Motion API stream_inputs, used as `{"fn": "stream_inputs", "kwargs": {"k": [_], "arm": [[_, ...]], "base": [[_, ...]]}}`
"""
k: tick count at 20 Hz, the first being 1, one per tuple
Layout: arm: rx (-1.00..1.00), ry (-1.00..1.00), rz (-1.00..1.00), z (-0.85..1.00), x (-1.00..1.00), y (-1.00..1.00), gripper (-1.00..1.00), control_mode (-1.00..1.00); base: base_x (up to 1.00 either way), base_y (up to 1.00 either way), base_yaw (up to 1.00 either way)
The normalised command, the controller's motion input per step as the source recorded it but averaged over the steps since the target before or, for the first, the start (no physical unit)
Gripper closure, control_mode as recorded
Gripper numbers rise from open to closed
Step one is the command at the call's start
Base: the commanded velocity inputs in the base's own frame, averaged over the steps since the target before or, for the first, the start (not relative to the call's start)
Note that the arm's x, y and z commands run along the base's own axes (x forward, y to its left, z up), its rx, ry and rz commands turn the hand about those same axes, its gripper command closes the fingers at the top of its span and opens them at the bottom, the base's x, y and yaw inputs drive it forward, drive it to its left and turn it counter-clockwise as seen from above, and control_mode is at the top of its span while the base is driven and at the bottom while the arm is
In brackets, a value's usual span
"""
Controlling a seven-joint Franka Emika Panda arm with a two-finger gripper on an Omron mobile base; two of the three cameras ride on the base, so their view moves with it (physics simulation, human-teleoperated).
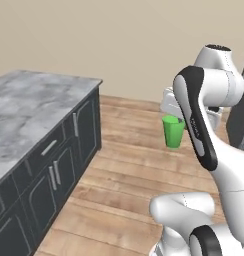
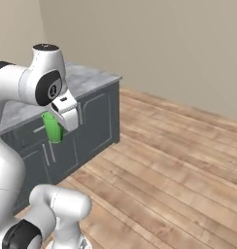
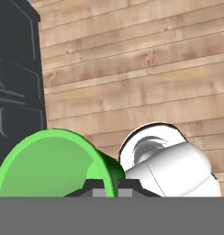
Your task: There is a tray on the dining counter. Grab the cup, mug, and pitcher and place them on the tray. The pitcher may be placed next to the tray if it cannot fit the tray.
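Your fingers [image 3: 106,187] are pinched tight on the rim of the green cup [image 1: 173,131], up in the air over the wood floor [image 1: 129,165], so keep it straight and go slow to the tray

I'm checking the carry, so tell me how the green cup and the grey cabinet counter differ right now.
The cup is bright green and plain; the counter has a veined grey marble top over dark doors. The cup is small and tapered; the counter is a long, boxy block. The cup hangs in the air over the wooden floor, clamped at its rim by the shut gripper; the counter stands on that floor. Both are upright.
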Motion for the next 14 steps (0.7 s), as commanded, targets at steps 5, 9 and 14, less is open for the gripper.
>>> {"fn": "stream_inputs", "kwargs": {"k": [5,9,14], "arm": [[0.00,0.00,0.00,0.00,0.00,0.00,1.00,1.00],[0.00,0.00,0.00,0.00,0.00,0.00,1.00,1.00],[0.00,0.00,0.00,0.00,0.00,0.00,1.00,1.00]], "base": [[1.00,-0.61,0.00],[1.00,-0.50,0.00],[1.00,-0.47,0.00]]}}
